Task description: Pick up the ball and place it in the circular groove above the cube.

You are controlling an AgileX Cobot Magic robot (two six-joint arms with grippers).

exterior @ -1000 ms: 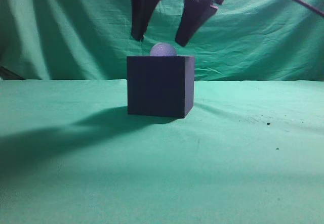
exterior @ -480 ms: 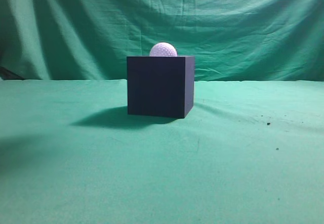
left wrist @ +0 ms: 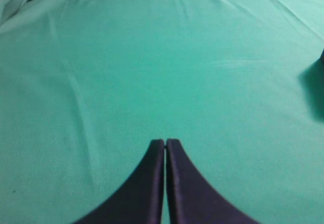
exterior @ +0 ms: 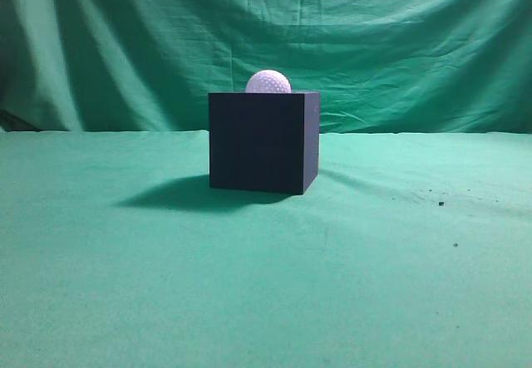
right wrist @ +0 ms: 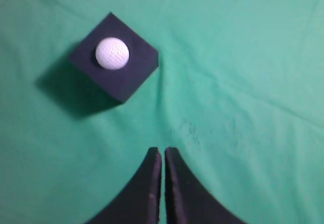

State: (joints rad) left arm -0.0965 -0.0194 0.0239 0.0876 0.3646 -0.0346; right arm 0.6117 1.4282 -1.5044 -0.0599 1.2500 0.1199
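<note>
The white dimpled ball (exterior: 268,81) sits on top of the dark navy cube (exterior: 263,142), in the middle of the green cloth. The right wrist view shows the ball (right wrist: 112,53) resting in the centre of the cube's top face (right wrist: 134,70), seen from high above. My right gripper (right wrist: 162,151) is shut and empty, well clear of the cube. My left gripper (left wrist: 165,142) is shut and empty over bare cloth. Neither gripper shows in the exterior view.
Green cloth (exterior: 349,285) covers the table and hangs as a backdrop (exterior: 399,44). A few dark specks (exterior: 440,203) lie on the cloth to the right of the cube. A dark edge (left wrist: 321,57) shows at the right border of the left wrist view.
One second ago an open gripper hung just above the ball; it has risen out of the exterior view. The ball and cube have not moved.
</note>
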